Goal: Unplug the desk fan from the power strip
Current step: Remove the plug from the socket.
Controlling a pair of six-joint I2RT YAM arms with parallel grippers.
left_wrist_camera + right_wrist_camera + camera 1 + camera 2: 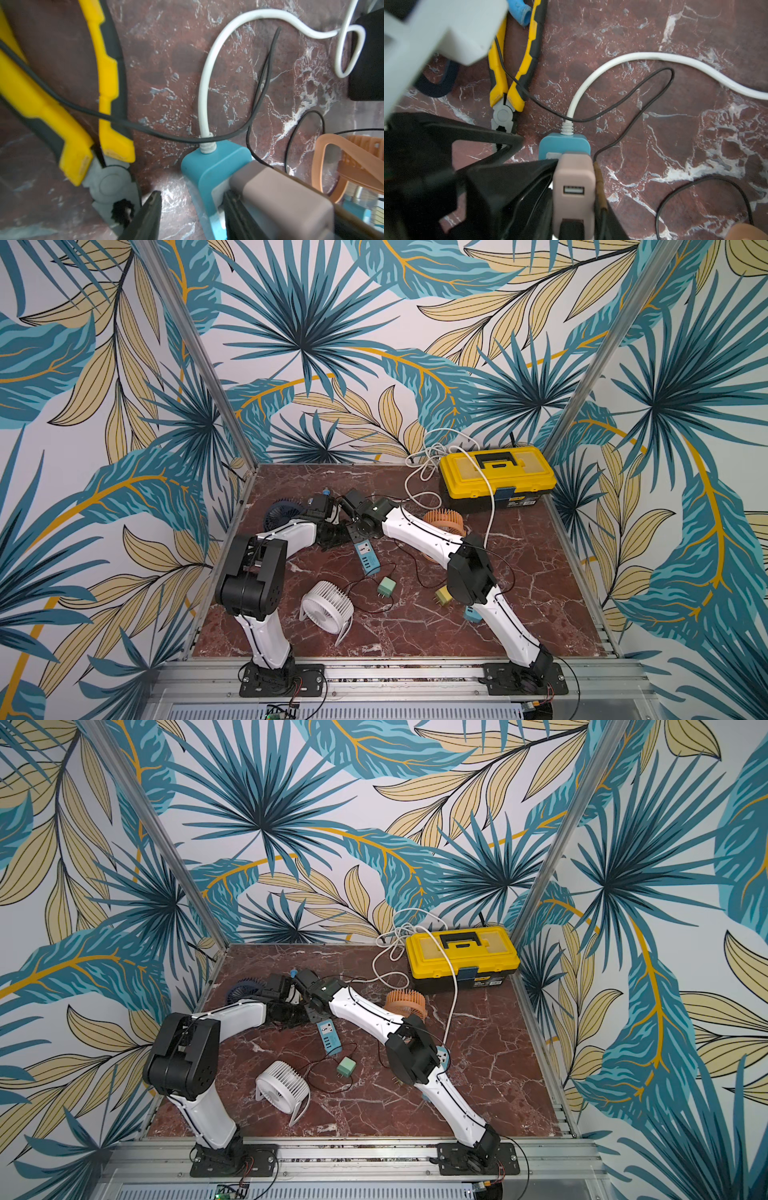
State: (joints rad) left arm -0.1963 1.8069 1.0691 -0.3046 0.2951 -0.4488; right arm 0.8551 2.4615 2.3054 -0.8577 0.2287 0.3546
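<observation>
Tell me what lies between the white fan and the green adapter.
Only a thin black wire looping over the bare marble tabletop. The white fan and green adapter stand apart. Both top views show it.

Leaf-print walls (299,344) in teal, dark blue and tan on white close the cell at 9, 12 and 3 o'clock. Two aluminium posts (204,360) rise from the far corners, at 11 and 1 o'clock, in both top views. The floor is a red-brown marble top (540,572) with white veins, faintly glossy under soft, even light. At 6 o'clock an aluminium rail (395,672) runs along its near edge, with a slotted white panel (199,713) just below it in view.
</observation>
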